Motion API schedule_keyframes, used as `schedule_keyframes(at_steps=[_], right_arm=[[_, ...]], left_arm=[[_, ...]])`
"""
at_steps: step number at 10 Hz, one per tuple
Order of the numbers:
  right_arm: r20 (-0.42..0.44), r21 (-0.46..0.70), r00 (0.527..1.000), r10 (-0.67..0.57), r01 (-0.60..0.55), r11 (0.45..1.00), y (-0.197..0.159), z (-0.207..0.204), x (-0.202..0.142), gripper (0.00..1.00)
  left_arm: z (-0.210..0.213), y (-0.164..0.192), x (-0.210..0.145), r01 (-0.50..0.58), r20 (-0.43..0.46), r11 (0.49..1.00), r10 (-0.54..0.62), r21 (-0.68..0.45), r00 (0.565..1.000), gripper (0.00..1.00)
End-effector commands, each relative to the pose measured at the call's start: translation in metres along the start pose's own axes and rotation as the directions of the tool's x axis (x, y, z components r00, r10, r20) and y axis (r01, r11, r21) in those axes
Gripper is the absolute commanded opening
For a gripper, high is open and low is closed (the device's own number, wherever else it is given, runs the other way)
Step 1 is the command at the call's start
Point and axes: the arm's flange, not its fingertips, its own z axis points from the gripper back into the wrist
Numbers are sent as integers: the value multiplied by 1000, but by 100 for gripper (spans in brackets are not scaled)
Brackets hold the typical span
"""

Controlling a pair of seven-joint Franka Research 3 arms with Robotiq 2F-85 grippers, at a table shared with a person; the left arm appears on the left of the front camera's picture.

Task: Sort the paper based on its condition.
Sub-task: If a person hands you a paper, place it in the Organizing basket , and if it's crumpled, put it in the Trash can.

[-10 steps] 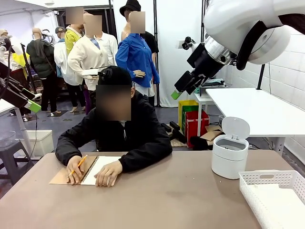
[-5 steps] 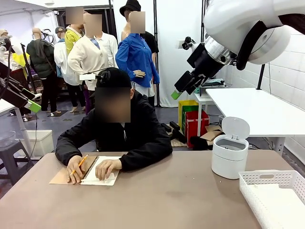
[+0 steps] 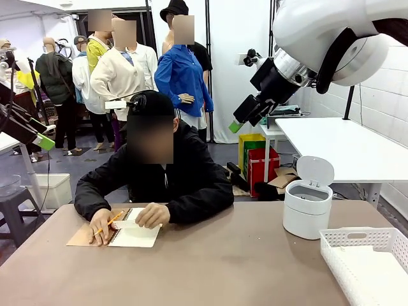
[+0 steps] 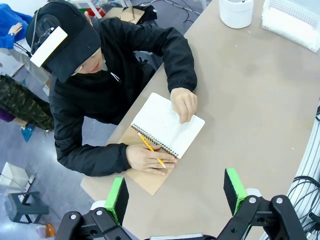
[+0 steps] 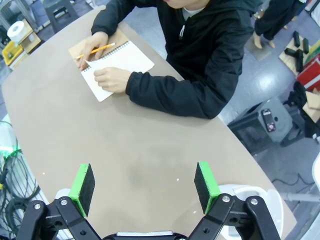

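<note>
— White thin paper sheet [image 4: 160,125]: where?
— Bound in brown-covered spiral notebook [image 4: 145,182], under person's hand [image 4: 184,102], at worktop [image 4: 250,100] far left.
— Left pincer [image 4: 176,192], right pincer [image 5: 144,185]?
— Spread wide, empty, held high. Wait for loose sheet, then pinch flat at one edge.

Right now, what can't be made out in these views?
- Left wrist view: any writing on the notebook is too small to read; a hand covers part of the page.
- Front view: the inside of the bin is hidden by its own rim.
- Front view: the basket is cut off by the right and bottom edges.
</note>
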Motion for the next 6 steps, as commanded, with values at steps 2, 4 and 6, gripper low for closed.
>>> schedule_keyframes(at_steps=[2, 4, 6], right_arm=[[6, -4, 1000, -2, 2, 1000, -1, 0, 0, 100], [6, -4, 1000, -2, 2, 1000, -1, 0, 0, 100], [6, -4, 1000, -2, 2, 1000, -1, 0, 0, 100]], left_arm=[[0, 1, -1, -1, 4, 1000, 1, -4, 1000, 100], [0, 1, -1, -1, 4, 1000, 1, -4, 1000, 100], [0, 1, -1, -1, 4, 1000, 1, -4, 1000, 100]])
